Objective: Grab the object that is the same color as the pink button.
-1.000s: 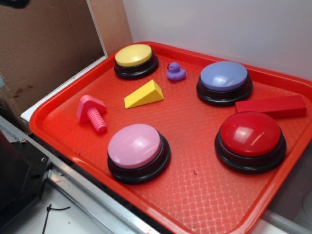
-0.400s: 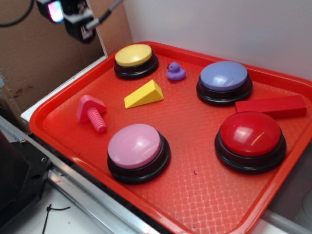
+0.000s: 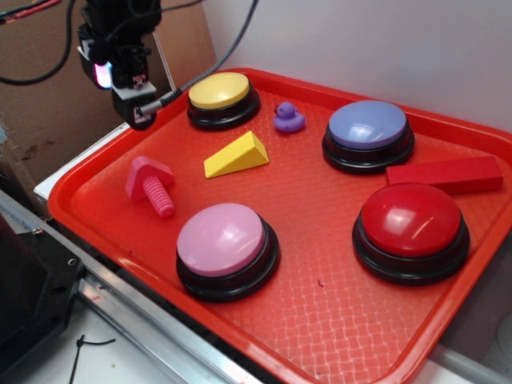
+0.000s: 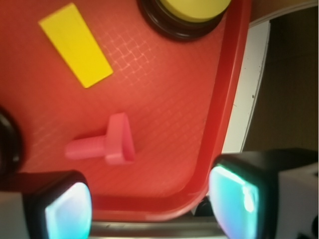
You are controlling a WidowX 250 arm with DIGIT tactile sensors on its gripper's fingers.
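A small pink toy bolt (image 3: pixel 150 186) lies on the left of the red tray (image 3: pixel 320 312); it also shows in the wrist view (image 4: pixel 104 145), above the fingers. The large pink button (image 3: pixel 224 244) with a black base sits at the tray's front. My gripper (image 3: pixel 128 88) hangs in the air over the tray's back left edge, above and behind the bolt. It is open and empty, its two glowing pads (image 4: pixel 67 211) wide apart over the tray's corner (image 4: pixel 149 206).
On the tray also stand a yellow button (image 3: pixel 221 96), a lavender-blue button (image 3: pixel 368 132) and a red button (image 3: pixel 411 228). A yellow wedge (image 3: pixel 236 155), a purple duck (image 3: pixel 288 118) and a red block (image 3: pixel 444 174) lie among them. Cardboard (image 3: pixel 48 104) stands at the left.
My gripper has come down into view from the top left and now hangs lower, nearer the tray's back left edge. Nothing on the tray has moved.
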